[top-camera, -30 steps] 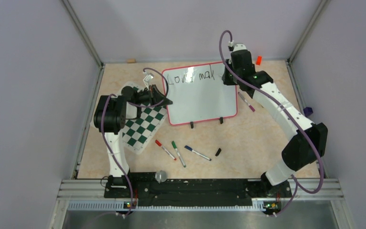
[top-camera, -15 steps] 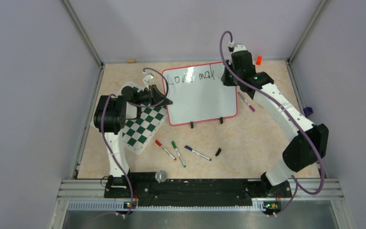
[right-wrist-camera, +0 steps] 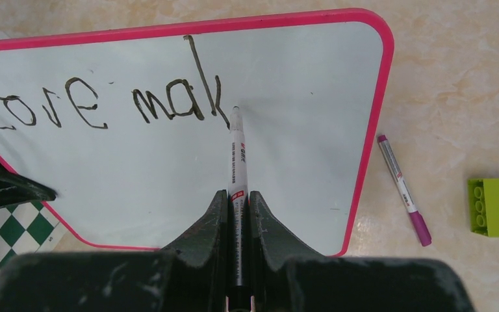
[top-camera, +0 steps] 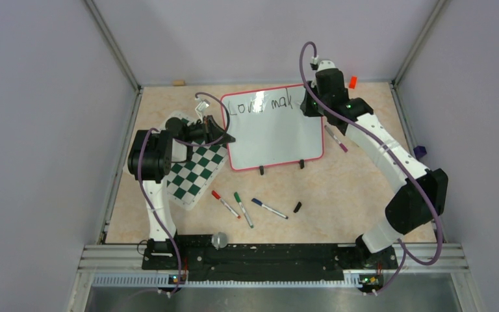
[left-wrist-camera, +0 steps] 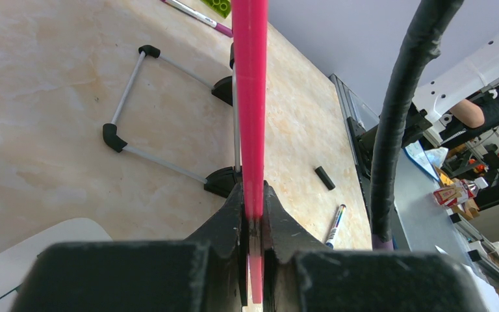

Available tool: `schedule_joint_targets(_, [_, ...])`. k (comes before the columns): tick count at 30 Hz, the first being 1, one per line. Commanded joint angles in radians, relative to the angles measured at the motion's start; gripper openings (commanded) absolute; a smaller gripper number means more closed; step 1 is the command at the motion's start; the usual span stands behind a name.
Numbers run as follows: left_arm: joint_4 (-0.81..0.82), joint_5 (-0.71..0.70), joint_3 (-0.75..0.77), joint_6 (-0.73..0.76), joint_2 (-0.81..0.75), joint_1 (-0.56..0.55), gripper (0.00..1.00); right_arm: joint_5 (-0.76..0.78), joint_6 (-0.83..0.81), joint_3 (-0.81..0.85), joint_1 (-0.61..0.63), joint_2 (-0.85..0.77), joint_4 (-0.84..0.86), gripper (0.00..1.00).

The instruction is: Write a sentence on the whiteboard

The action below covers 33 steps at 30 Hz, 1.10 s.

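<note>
Red-framed white whiteboard (top-camera: 274,138); green-and-white checkered mat (top-camera: 193,177)

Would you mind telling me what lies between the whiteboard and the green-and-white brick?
A purple-capped marker lies between the whiteboard and the brick, touching neither, as the right wrist view shows.

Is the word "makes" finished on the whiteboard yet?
No, the writing on the whiteboard reads only "Love mak", with the marker tip just past the k.

the whiteboard (right-wrist-camera: 286,182) reads "love mak" (print on the marker (right-wrist-camera: 236,159) is illegible).
</note>
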Motion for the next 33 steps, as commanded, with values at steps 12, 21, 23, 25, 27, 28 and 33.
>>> schedule_joint_targets(12, [0.129,0.025,0.041,0.016,0.020,-0.008,0.00,-0.003,-0.024,0.045,-0.007,-0.024,0.038,0.00])
schedule_joint_targets(21, [0.129,0.021,0.041,0.016,0.022,-0.007,0.00,0.015,-0.047,0.044,0.028,-0.034,0.008,0.00])
schedule_joint_targets(23, [0.129,0.021,0.041,0.016,0.024,-0.008,0.00,0.039,-0.055,0.028,0.056,-0.043,0.005,0.00])
schedule_joint_targets(25, [0.129,0.020,0.041,0.016,0.024,-0.008,0.00,0.052,-0.054,0.012,0.079,-0.052,0.006,0.00])
schedule_joint_targets(27, [0.129,0.018,0.037,0.020,0.021,-0.008,0.00,0.053,-0.046,-0.006,0.089,-0.061,0.007,0.00])
schedule_joint_targets(28, [0.129,0.017,0.034,0.023,0.020,-0.008,0.00,0.056,-0.044,-0.011,0.092,-0.064,0.008,0.00])
schedule_joint_targets(33, [0.129,0.018,0.030,0.028,0.017,-0.008,0.00,0.066,-0.044,-0.037,0.100,-0.084,0.011,0.00])
